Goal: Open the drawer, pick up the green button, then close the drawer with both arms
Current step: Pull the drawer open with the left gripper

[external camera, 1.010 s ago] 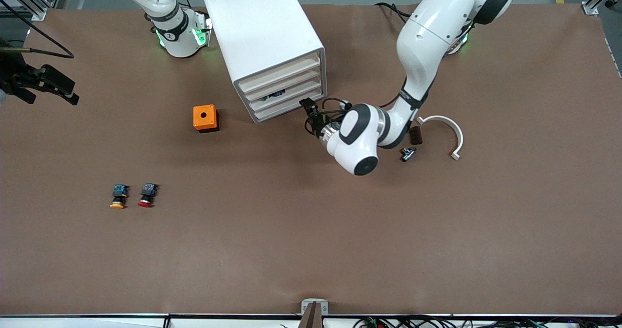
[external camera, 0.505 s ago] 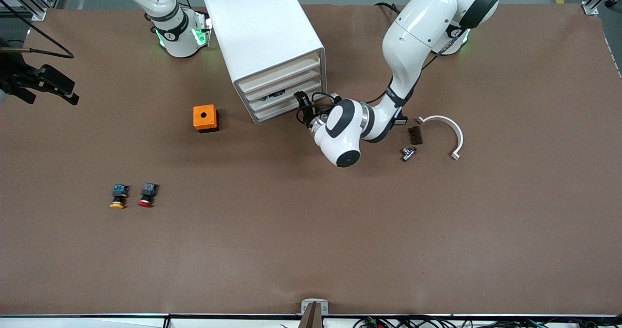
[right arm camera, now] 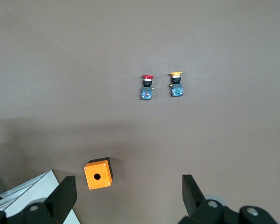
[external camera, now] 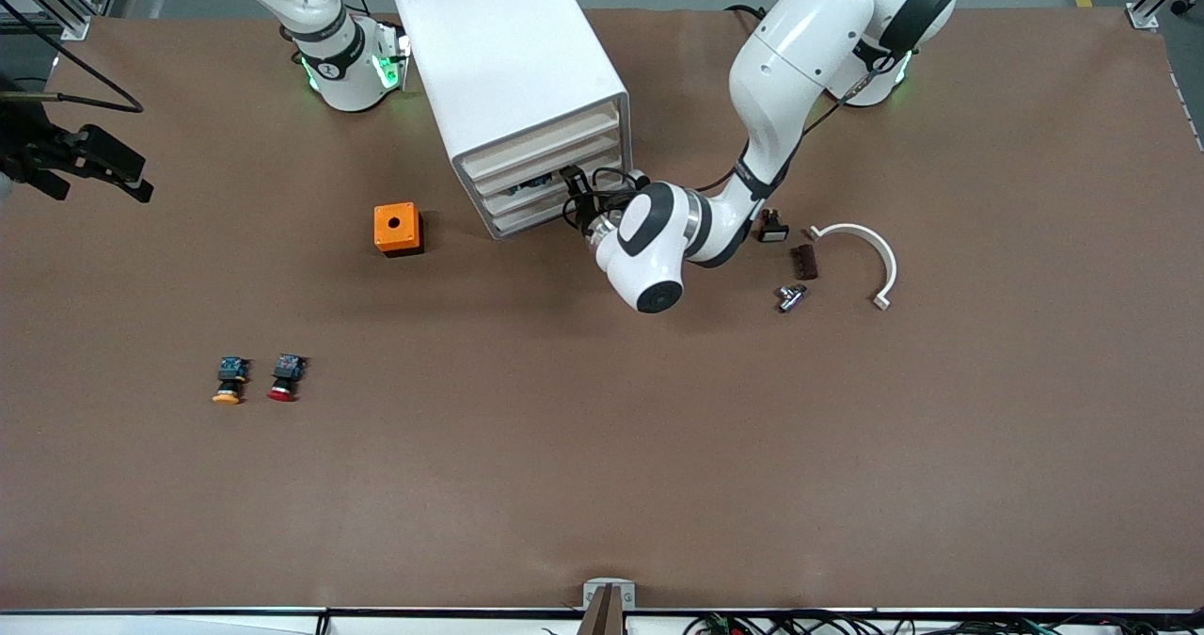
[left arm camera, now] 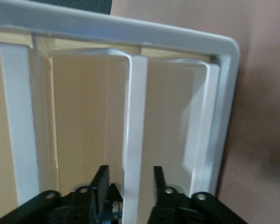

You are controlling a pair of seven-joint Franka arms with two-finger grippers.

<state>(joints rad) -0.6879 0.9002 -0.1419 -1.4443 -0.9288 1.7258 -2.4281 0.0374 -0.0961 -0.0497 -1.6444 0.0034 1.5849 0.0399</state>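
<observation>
The white drawer cabinet point(external camera: 513, 71) stands near the robots' bases, all drawers nearly flush. A small dark and blue thing point(external camera: 531, 183) shows in the gap of a lower drawer; no green cap is visible. My left gripper point(external camera: 572, 195) is at the lower drawer fronts, at the end of the cabinet toward the left arm. In the left wrist view the left gripper point(left arm camera: 130, 176) is open, with one finger on each side of a white drawer lip point(left arm camera: 135, 121) and a gap at both. My right gripper point(right arm camera: 128, 193) is open and empty, high over the table, and at the left edge of the front view.
An orange box point(external camera: 397, 229) with a hole sits beside the cabinet. The yellow-capped button point(external camera: 229, 381) and red-capped button point(external camera: 285, 377) lie nearer the front camera. A white curved piece point(external camera: 870, 249), a dark block point(external camera: 802, 261) and a metal part point(external camera: 790, 296) lie toward the left arm's end.
My left arm has swung toward the cabinet, bringing its gripper from beside the cabinet's corner onto the drawer fronts. The right arm has not moved.
</observation>
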